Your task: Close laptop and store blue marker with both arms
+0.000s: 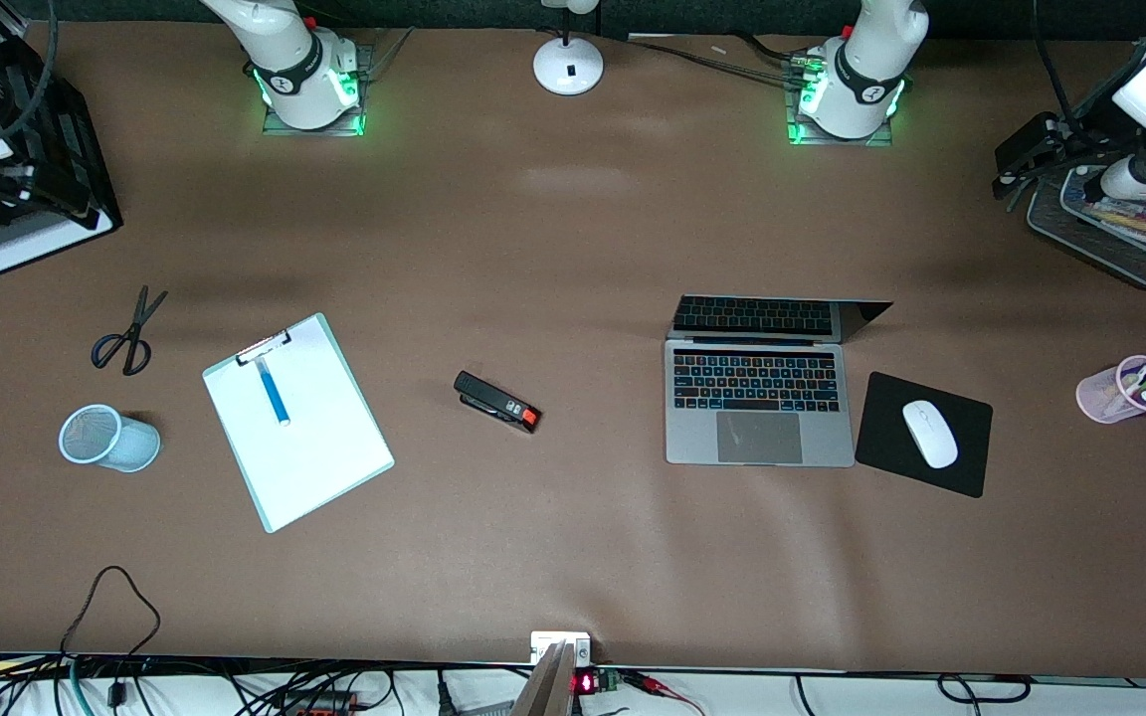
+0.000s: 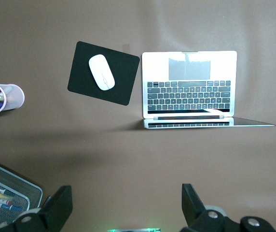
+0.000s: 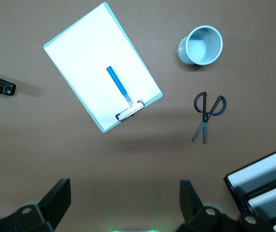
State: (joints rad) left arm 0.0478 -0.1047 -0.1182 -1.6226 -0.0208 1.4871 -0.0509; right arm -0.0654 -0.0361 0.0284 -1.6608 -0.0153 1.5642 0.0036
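Both wrist views—unlike front—show wide pincers: left pincer [image 2: 123,210], right pincer [image 3: 123,208].

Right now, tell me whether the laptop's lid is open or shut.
Open. The laptop shows its lit keyboard and trackpad, and its screen stands up from the edge farther from the front camera, mirroring the keys.

The open laptop [image 1: 758,405] lies toward the left arm's end of the table with a mousepad [image 1: 923,434] bearing a mouse [image 1: 929,434] just beside it, while the blue marker [image 1: 272,392] rests on a clipboard [image 1: 297,422] between a stapler [image 1: 497,402] and a tipped cup [image 1: 108,439], scissors [image 1: 127,333] farther from the front camera than that cup.
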